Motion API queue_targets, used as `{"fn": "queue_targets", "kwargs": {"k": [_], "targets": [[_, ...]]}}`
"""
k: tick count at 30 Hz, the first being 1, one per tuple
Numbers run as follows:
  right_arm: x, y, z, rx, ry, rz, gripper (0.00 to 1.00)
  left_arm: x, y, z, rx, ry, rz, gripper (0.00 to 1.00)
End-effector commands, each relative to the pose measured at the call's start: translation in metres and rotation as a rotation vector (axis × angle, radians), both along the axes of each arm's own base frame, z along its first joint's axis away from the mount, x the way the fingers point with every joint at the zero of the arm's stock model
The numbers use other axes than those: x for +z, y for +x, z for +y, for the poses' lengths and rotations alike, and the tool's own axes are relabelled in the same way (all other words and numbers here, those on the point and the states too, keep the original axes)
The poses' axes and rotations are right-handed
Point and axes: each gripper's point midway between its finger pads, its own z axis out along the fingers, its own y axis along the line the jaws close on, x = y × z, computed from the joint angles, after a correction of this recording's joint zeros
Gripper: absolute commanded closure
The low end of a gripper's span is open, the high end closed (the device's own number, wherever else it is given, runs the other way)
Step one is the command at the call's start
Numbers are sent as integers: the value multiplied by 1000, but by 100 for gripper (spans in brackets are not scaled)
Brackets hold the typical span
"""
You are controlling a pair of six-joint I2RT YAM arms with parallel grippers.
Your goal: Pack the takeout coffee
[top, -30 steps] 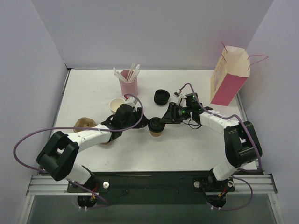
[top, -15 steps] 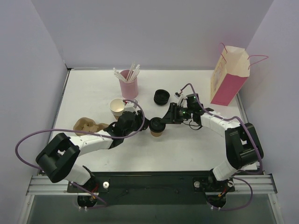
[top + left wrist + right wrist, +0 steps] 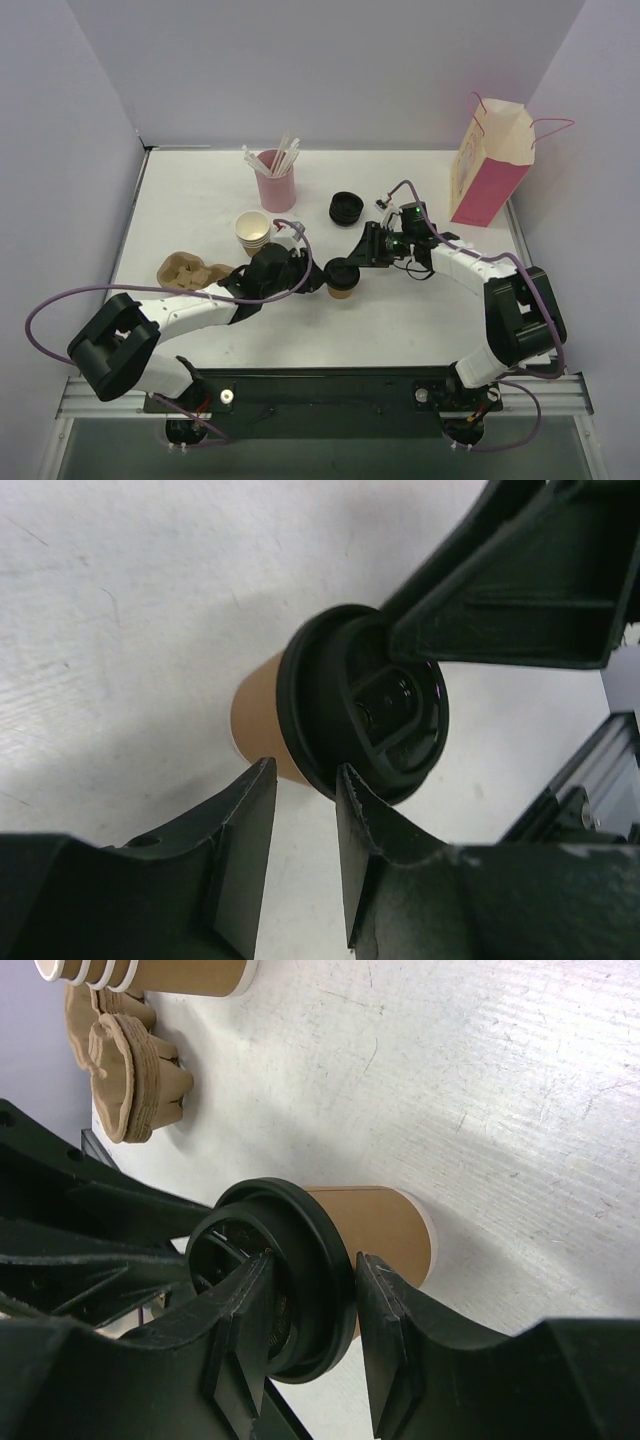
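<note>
Left fingers (image 3: 250, 815), shifted rightward since earlier, stand part-open at the small brown kraft-paper takeout coffee cup with round black plastic lid (image 3: 342, 278), mid white table (image 3: 200, 200); right fingers (image 3: 385, 1305) pinch its lid rim; pink-and-cream paper bag (image 3: 490, 170) far right, cup not yet packed.

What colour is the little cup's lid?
The lid is black; the left wrist view shows it best.

Robotics lab test cell, plain lilac walls (image 3: 300, 60), white table (image 3: 200, 190), robot arms (image 3: 190, 300) bolted to metal rail (image 3: 320, 395)
</note>
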Motion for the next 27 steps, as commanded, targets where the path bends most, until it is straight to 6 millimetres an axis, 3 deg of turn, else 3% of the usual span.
{"fn": "queue_targets", "kwargs": {"k": [1,5,12,14,17,23,27], "targets": [[-47,-21,-27,-30,-200,93,64,-29,-51,0,-215,109,177,59],[-52,-22,-27,-35,-204,109,64,-32,-44,4,-186,134,178,59],[-60,-29,-32,-54,-217,115,65,-76,-47,30,-90,234,260,60],[-64,-32,-33,-53,-220,122,64,-80,-49,32,-84,231,270,59],[-65,-32,-32,-50,-211,123,65,-66,-49,26,-97,173,239,60],[-60,-31,-32,-54,-203,110,65,6,-37,15,-90,16,103,59],[-58,-30,-31,-55,-199,107,65,37,-21,20,-36,-109,53,55]]}}
